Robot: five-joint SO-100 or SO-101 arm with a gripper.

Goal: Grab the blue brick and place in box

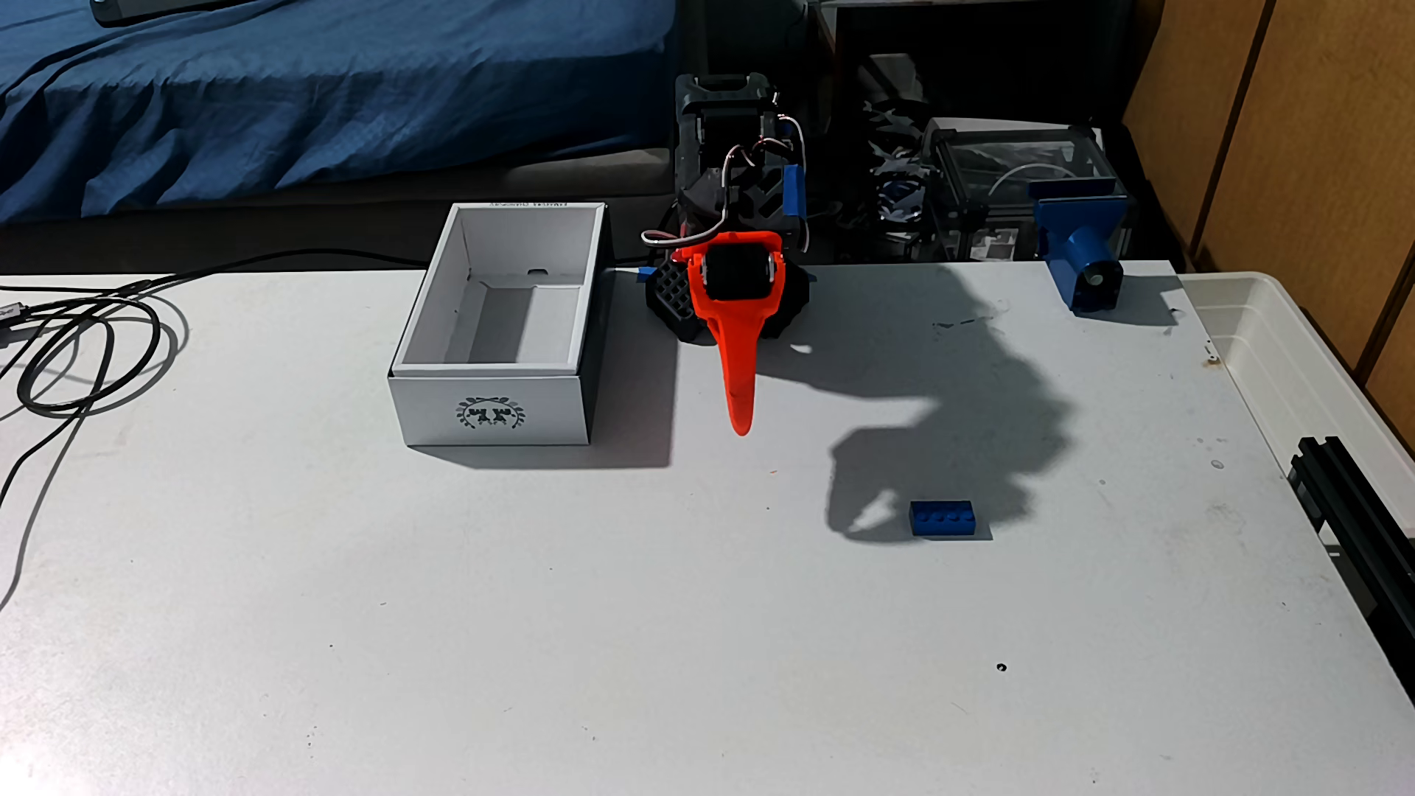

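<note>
blue brick (943,518): glossy plastic | box (490,409): matt cardboard | table (536,612): smooth, scuffed

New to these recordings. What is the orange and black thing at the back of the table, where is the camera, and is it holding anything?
That is a small robot arm mounted at the table's far edge. Its orange gripper points down toward the camera and holds nothing; whether it is open or shut cannot be told from this angle. The one fixed view looks at the arm from across the table, slightly from above. On the table: an open, empty white box left of the arm, a small blue brick lying apart at front right, black cables at the left edge, and a blue clamp-like block at back right.
</note>
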